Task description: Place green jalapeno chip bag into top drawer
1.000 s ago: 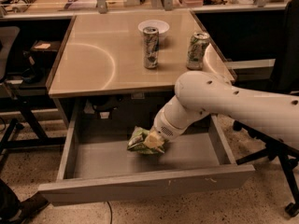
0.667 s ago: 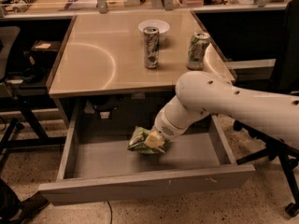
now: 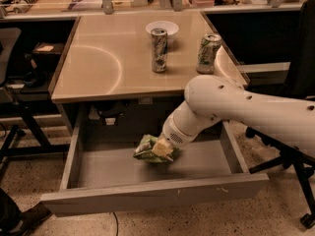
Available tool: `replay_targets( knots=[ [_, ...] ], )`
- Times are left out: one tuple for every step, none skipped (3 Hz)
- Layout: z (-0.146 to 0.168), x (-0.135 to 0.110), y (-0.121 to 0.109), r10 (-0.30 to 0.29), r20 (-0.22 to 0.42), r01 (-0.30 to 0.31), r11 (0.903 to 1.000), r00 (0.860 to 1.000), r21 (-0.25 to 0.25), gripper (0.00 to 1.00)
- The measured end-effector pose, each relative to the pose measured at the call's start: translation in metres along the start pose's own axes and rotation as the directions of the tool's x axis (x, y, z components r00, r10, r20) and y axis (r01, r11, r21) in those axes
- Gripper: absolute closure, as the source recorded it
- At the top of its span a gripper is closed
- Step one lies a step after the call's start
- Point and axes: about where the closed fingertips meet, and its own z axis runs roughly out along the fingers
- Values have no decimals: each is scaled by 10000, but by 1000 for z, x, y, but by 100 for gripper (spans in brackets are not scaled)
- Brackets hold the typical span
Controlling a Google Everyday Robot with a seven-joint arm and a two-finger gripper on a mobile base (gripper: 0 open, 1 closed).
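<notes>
The green jalapeno chip bag (image 3: 146, 151), crinkly green and white, is in the middle of the open top drawer (image 3: 152, 194), a wide shallow grey drawer pulled out from under the desk. My gripper (image 3: 163, 148) is down inside the drawer at the bag's right end, touching it. The thick white arm (image 3: 236, 112) reaches in from the right with the gripper in view at its end. I cannot tell whether the bag rests on the drawer floor or is held just above it.
On the tan desk top (image 3: 98, 68) stand two green-and-silver cans (image 3: 158, 49) (image 3: 208, 53) and a white bowl (image 3: 162, 28). A black office chair (image 3: 295, 156) stands to the right of the drawer and dark furniture (image 3: 15, 82) to the left.
</notes>
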Motion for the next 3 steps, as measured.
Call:
replay_targets(
  knots=[
    [0,0,0,0,0,0,10000,10000,0,11],
    [0,0,0,-1,0,1,10000,10000,0,0],
    [0,0,0,-1,0,1,10000,10000,0,0]
  ],
)
